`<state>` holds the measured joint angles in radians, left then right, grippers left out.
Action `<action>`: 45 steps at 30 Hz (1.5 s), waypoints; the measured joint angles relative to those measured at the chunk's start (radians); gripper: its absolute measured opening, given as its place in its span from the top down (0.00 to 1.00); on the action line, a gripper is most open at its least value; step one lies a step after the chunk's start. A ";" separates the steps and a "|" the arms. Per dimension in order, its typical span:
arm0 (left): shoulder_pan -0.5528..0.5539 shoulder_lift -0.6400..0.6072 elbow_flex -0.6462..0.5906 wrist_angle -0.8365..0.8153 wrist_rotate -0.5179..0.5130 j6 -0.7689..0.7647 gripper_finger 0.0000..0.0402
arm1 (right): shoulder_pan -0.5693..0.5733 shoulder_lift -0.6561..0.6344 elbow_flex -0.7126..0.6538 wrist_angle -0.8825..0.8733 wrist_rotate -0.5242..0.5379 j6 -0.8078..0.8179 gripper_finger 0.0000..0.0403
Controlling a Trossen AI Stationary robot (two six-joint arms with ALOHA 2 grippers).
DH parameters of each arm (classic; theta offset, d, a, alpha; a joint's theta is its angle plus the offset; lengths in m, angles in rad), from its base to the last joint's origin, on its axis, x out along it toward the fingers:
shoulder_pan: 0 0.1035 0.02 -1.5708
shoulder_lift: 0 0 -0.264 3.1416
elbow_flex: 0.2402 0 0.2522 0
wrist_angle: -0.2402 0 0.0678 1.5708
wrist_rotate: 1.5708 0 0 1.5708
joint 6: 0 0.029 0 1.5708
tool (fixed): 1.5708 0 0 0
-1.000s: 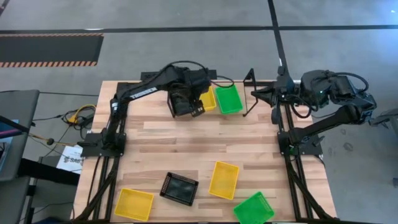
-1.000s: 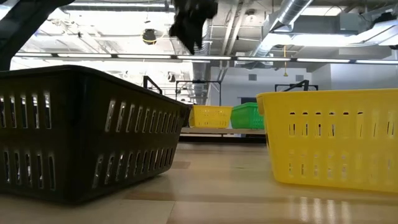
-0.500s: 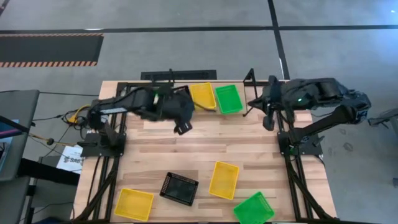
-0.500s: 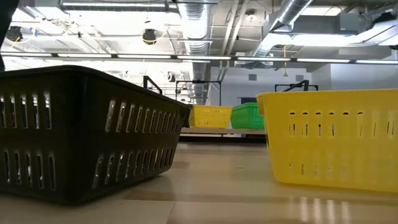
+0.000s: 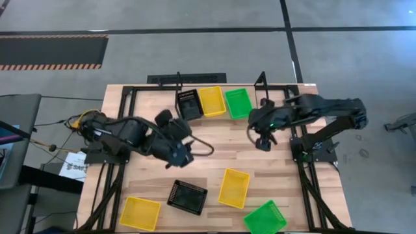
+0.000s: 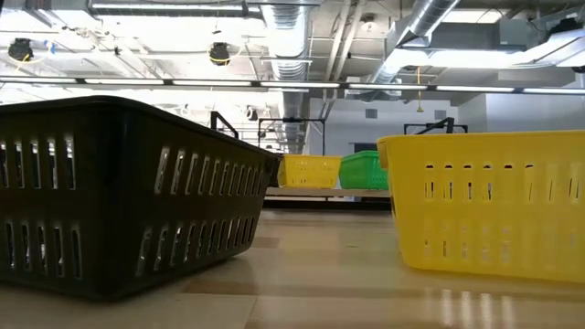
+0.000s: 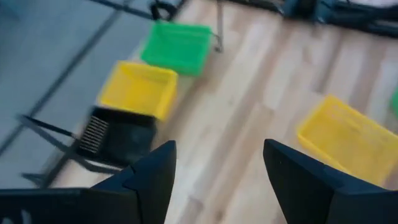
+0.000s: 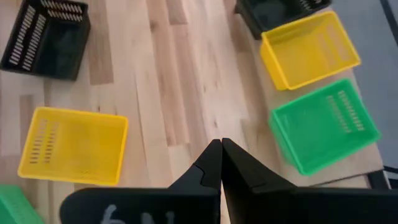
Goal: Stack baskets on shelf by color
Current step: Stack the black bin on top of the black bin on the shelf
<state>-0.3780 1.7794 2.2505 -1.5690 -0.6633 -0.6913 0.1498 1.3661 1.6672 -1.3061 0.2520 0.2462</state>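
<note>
Three baskets stand side by side on the shelf [image 5: 260, 81] at the far edge: black [image 5: 188, 103], yellow [image 5: 212, 101] and green [image 5: 238, 103]. Loose on the table's near half are a black basket [image 5: 187, 196], two yellow ones [image 5: 234, 187] [image 5: 140, 213] and a green one [image 5: 265, 218]. My left gripper [image 5: 181, 156] [image 7: 217, 162] hangs open over bare wood left of the middle, holding nothing. My right gripper [image 5: 263, 142] [image 8: 220, 146] is shut and empty, over the wood just near of the green shelf basket.
In the low view the loose black basket [image 6: 128, 192] and a yellow basket [image 6: 484, 201] stand close to the camera, with the shelf's yellow [image 6: 309, 170] and green [image 6: 364, 170] baskets far behind. Bare wood lies between the shelf and the loose baskets.
My left gripper has drawn back from the shelf's left slot toward the near edge and the table's middle; the black basket now shows standing there. My right gripper has come down and a little toward the table's middle.
</note>
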 joint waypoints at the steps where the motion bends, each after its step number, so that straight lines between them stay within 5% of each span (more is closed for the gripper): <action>1: -0.005 0.000 -0.025 0.004 0.025 -0.007 0.43 | 0.008 0.014 0.000 0.006 0.000 0.000 0.94; 14: 0.012 0.002 -0.544 0.033 0.368 -0.070 0.45 | 0.041 0.127 0.001 0.236 0.007 0.015 0.94; 24: -0.014 0.003 -0.858 0.629 0.653 0.160 0.53 | 0.074 0.113 0.001 0.592 -0.063 -0.098 0.94; 29: -0.013 0.003 -0.914 0.726 0.681 0.182 0.53 | 0.094 0.073 0.001 0.630 -0.123 -0.172 0.94; 35: -0.014 0.003 -0.914 0.732 0.643 0.403 0.53 | 0.102 -0.001 0.001 0.619 -0.123 -0.176 0.94; 45: -0.017 0.005 -0.914 0.714 0.665 0.471 0.53 | 0.106 -0.091 0.001 0.576 -0.123 -0.176 0.94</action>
<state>-0.3950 1.7840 1.3365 -0.8555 0.0020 -0.2205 0.2554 1.2749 1.6684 -0.7298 0.1291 0.0703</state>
